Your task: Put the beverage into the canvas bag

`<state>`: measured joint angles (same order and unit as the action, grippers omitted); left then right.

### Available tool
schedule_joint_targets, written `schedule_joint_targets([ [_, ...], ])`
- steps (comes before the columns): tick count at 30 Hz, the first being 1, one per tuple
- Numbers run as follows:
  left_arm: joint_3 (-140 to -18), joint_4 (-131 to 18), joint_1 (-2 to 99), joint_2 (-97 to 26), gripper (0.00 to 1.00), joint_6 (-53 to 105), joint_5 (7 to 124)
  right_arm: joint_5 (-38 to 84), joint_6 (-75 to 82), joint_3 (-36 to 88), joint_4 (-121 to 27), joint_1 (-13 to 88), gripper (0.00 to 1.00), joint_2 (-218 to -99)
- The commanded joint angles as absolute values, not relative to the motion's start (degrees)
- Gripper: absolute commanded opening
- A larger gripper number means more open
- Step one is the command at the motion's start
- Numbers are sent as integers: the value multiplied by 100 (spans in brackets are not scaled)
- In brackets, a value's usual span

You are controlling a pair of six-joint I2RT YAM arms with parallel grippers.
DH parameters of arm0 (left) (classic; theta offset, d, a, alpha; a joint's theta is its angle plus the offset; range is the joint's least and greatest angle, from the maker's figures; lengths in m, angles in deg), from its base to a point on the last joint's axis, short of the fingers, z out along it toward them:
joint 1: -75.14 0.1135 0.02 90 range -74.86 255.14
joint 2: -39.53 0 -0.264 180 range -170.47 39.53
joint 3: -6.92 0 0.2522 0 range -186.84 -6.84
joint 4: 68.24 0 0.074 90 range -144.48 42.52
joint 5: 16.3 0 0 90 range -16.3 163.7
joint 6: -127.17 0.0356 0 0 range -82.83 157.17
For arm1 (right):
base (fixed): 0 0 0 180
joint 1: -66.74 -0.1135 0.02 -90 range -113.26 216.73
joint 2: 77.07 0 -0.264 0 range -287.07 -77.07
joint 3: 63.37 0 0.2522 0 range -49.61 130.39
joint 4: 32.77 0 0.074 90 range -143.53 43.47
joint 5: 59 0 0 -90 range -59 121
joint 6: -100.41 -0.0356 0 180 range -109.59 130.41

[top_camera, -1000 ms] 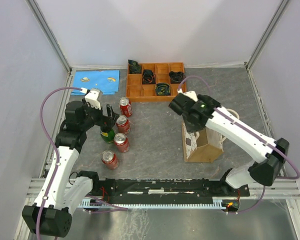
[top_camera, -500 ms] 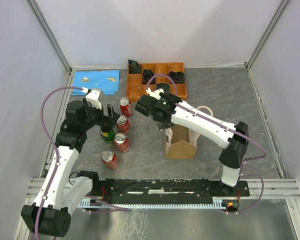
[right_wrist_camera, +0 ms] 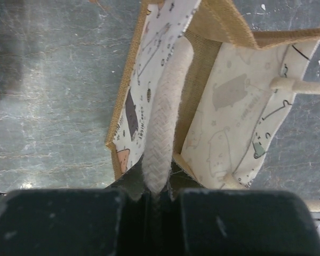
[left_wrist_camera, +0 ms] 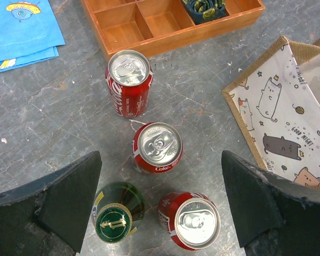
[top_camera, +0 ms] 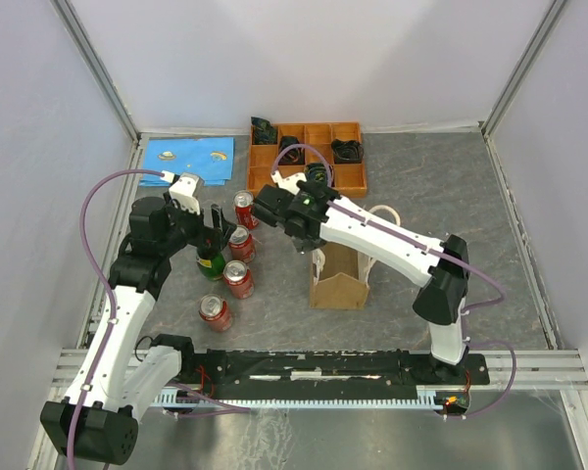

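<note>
Four red cans (left_wrist_camera: 157, 146) + green bottle (left_wrist_camera: 114, 221) stand upright nr the surface's (top_camera: 421, 196) left edge, right below the spread left claw (left_wrist_camera: 161, 160). Canvas bag (top_camera: 339, 284) sits just beside them toward the right edge, w/ right claw (right_wrist_camera: 157, 194) pinching its rope handle (right_wrist_camera: 162, 122). Left arm's nearer the drinks.

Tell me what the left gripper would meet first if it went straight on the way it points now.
Probably the Coke can, which stands upright in the gap of the open left gripper. The green bottle beside one finger and the nearer red can could touch first; depth is unclear.
</note>
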<state>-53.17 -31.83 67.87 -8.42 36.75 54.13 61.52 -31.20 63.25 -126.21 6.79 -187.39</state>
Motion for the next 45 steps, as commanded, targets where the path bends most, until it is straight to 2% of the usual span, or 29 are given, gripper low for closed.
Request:
schedule_joint_targets([
  [1,-5578,-3237,6741,-713,99,3612,5437,6149,-3155,6771,-12505,514,0,-18933],
  [11,-5566,-3128,6683,-648,99,3682,5481,6146,-3200,6939,-12684,400,0,-18884],
  [16,-5561,-3151,6648,-668,99,3692,5485,6098,-3337,6593,-12631,357,2,-18682],
  [17,-5559,-3162,6645,-668,99,3691,5481,6090,-3374,6494,-12537,360,12,-18636],
  [19,-5569,-3192,6649,-672,99,3682,5468,6046,-3384,6351,-12354,362,49,-18542],
  [22,-5656,-3154,6637,-705,99,3703,5357,5928,-3269,6340,-12076,358,76,-18397],
  [23,-5763,-3089,6635,-725,99,3677,5323,5896,-3231,6357,-11990,361,81,-18330],
  [25,-6070,-2892,6633,-819,99,3596,5253,5895,-3215,6499,-11913,358,85,-18226],
  [34,-7324,-2258,6635,-1769,99,3567,5391,6590,-3218,7558,-12136,364,89,-17913],
  [37,-7587,-2237,6634,-2215,99,3701,5574,6857,-3074,7746,-12279,426,99,-17824],
  [41,-7967,-2194,6634,-2845,99,3785,5808,6849,-3066,7573,-12747,830,99,-17709],
  [45,-8342,-2196,6634,-3481,100,3885,5864,6878,-3153,6801,-12773,1197,99,-17344],
])
